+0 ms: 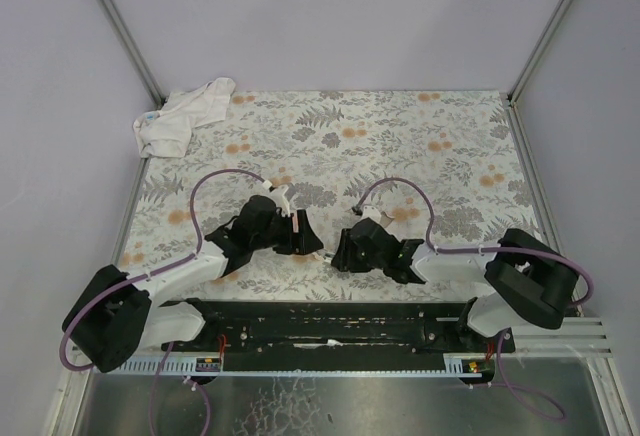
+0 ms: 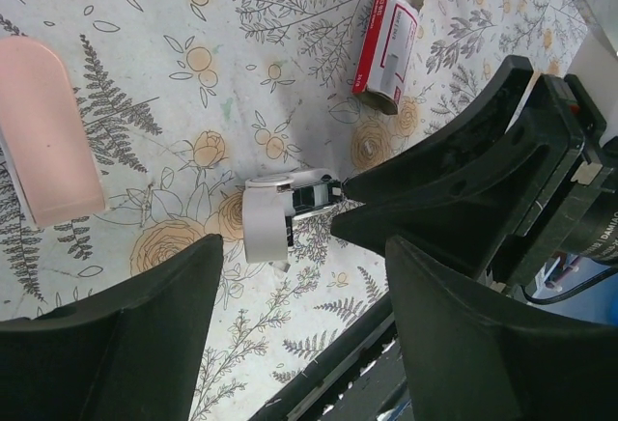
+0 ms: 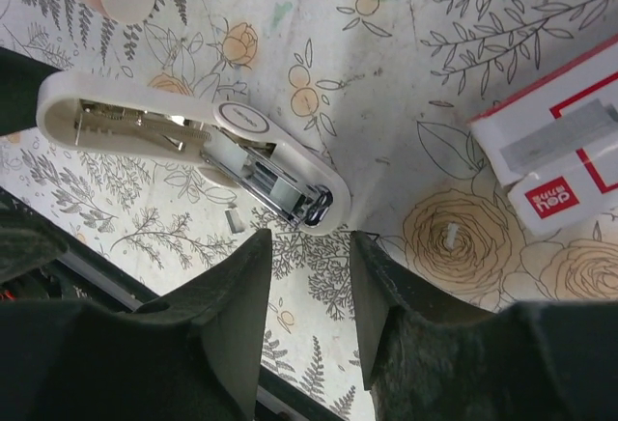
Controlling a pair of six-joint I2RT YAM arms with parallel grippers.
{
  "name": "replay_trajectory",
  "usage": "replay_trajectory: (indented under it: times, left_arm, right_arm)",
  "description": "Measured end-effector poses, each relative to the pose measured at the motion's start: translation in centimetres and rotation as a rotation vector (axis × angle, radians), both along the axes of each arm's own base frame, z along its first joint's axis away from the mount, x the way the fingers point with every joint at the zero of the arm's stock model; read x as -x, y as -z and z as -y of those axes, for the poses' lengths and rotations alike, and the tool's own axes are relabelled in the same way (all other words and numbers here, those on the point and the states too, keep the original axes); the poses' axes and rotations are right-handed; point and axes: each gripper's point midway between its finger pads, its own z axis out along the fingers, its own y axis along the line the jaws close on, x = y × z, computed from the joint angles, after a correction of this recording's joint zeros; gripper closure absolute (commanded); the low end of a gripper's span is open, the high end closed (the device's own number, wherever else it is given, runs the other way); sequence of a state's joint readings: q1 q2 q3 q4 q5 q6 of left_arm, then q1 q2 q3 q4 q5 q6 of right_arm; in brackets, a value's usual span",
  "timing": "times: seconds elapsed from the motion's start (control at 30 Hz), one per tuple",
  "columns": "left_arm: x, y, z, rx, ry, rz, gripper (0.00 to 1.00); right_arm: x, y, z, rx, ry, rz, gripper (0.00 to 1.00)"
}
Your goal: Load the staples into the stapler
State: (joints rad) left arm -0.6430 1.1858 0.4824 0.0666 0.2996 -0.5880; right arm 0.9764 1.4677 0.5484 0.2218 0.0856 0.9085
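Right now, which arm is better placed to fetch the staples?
Probably right: the staples box lies close beside the open right gripper. For the left gripper, also open, it lies beyond the stapler.

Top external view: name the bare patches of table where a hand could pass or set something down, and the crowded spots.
Free: the far half of the table, from the white cloth across to the right rail. Crowded: near centre, where the left fingers and right fingers sit beside the stapler and staple box.
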Motion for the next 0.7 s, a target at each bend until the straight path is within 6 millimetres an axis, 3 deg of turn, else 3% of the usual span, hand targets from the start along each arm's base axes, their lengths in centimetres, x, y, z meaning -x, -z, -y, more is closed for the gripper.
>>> replay_trajectory:
  times: [0.53, 0.7]
  left_arm:
    - [1.4, 0.9, 1.7, -0.006, 0.079, -0.050, 0.39]
    - [2.3, 0.9, 2.9, -0.003, 0.120, -0.055, 0.39]
  right_arm:
    - [-1.5, 0.2, -1.0, -0.022, 0.015, 0.019, 0.61]
    - [-1.6, 0.2, -1.2, -0.026, 0.011, 0.025, 0.59]
